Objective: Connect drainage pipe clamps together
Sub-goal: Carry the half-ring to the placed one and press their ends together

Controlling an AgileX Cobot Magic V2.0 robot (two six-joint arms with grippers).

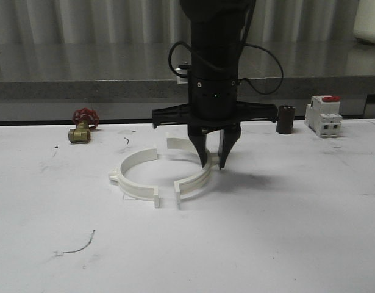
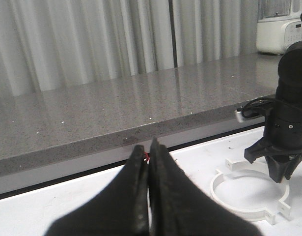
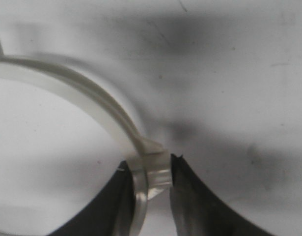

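Drainage pipe clamps: two white halves lie on the bench [image 1: 285, 232], facing each other but apart, gaps at both ends. Left half [image 1: 135, 177] lies free. Right gripper [image 1: 214, 160] pinches the right half [image 1: 196, 180] at its side nub. Left gripper [image 2: 148, 196] closed, empty, well away. Joining not yet done; halves need pushing together.

I can read no text, label, brand or number on anything here; any markings are too blurred.
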